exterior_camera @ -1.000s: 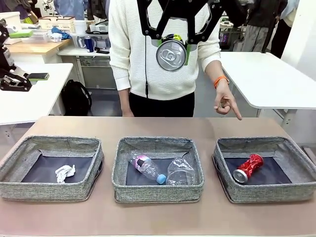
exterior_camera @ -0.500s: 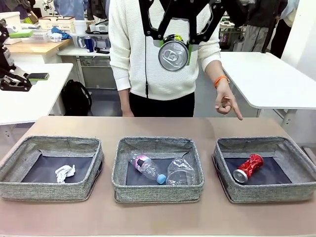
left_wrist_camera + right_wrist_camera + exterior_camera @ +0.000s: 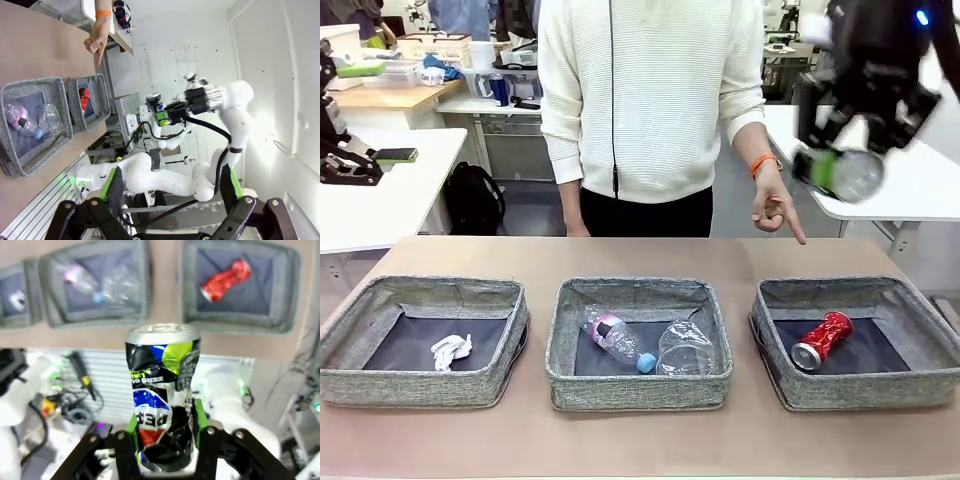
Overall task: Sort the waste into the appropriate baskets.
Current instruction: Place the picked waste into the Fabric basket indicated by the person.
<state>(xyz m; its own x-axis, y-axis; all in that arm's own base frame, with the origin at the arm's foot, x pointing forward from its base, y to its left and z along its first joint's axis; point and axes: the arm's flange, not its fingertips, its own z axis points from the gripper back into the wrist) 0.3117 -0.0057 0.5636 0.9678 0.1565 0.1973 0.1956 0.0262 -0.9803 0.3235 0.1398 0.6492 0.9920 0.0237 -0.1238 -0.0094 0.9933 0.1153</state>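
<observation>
One second on, right end effector (image 3: 840, 170) clamping dark can (image 3: 858, 175) has swung rightward.

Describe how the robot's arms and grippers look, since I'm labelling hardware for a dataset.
The arms are glossy white with rounded joints; the right arm has a black cable along it and dark bands at the joints. The right gripper is black with bright green pads, and a small blue light shows on its wrist in the front view. The left gripper has black linkage fingers with green strips.
</observation>
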